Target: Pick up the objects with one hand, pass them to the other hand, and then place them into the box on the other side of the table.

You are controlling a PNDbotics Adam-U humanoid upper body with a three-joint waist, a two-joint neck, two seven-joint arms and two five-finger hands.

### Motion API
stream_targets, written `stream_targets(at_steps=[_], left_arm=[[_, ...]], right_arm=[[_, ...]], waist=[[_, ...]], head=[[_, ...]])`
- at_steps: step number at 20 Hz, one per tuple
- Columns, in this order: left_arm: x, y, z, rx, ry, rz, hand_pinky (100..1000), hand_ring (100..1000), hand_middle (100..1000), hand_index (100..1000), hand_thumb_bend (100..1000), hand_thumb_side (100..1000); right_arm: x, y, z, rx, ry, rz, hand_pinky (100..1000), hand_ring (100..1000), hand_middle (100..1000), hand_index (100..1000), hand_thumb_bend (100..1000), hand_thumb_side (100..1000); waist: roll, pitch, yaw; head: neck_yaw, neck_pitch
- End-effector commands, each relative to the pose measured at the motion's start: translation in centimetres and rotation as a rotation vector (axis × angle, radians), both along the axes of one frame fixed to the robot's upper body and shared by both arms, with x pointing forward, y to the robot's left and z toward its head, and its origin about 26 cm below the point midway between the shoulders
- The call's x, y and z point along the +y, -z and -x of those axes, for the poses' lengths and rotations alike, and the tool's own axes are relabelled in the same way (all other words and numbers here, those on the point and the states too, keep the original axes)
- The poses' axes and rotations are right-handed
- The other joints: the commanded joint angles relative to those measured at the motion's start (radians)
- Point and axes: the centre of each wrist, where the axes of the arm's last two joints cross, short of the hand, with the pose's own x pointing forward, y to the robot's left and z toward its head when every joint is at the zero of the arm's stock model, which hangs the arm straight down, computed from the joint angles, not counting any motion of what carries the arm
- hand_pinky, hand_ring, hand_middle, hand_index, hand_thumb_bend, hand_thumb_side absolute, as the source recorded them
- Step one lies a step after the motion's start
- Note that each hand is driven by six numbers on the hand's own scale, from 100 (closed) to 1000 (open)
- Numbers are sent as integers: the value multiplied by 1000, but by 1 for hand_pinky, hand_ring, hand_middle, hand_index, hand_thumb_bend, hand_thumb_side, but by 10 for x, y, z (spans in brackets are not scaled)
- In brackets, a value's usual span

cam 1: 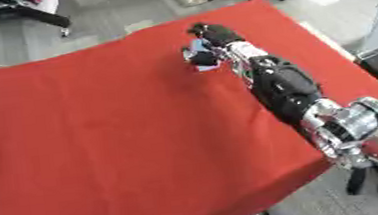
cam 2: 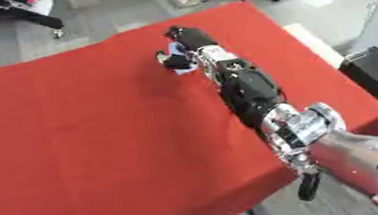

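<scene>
Reaching far across red table | right hand open over pale blue-white object; object under its fingers

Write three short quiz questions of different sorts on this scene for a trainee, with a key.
1. True or false: the right hand is over the far part of the red cloth.
2. Multiple choice: the thing under the right hand's fingers shows as (a) a green bottle, (b) a small white and blue thing, (c) a yellow cup.
3. Short answer: is the left hand in view?

Key:
1. True.
2. b. Its kind cannot be made out.
3. Yes, a dark bit of it shows at the left edge of the left eye view.
</scene>
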Motion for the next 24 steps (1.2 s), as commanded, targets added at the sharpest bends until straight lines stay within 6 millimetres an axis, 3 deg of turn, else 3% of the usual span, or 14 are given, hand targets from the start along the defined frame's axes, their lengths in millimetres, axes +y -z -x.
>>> stream_targets(at_steps=[1,4,7,12,14,17,20,24], left_arm=[[-1,-6,2,-23,13,2,678,614,637,829,537,888],[-1,-6,2,-22,13,2,679,614,637,828,531,894],[-1,-6,3,-21,13,4,679,614,637,828,524,900],[-2,-6,3,-20,13,7,678,614,638,829,512,908],[-2,-6,3,-19,12,8,678,614,638,829,505,914],[-2,-6,3,-18,12,10,678,614,638,829,499,917],[-2,-6,3,-18,11,10,678,614,637,828,495,919],[-1,-5,3,-14,5,4,678,614,638,829,494,915]], right_arm=[[-6,-10,-4,-46,46,59,933,952,983,977,100,1000],[-8,-5,-2,-53,67,76,904,923,966,967,100,1000],[-8,-1,-1,-54,68,68,834,835,930,943,100,971],[-6,-1,-1,-93,52,38,708,523,746,784,100,663],[-4,-4,-2,-133,38,24,645,370,588,641,100,445],[-3,-9,-3,-227,18,-3,589,260,440,485,100,255],[-1,-16,-4,-321,-7,-42,575,228,359,411,100,249],[7,-35,-6,-418,-83,-139,590,213,346,400,100,319]], waist=[[2,-13,1],[2,-12,1],[3,-11,0],[5,-11,0],[5,-11,0],[5,-11,0],[5,-12,-1],[4,-12,-4]], head=[[-9,-3],[-12,-3],[-13,-3],[-14,-3],[-14,-3],[-13,-3],[-11,-3],[2,-3]])
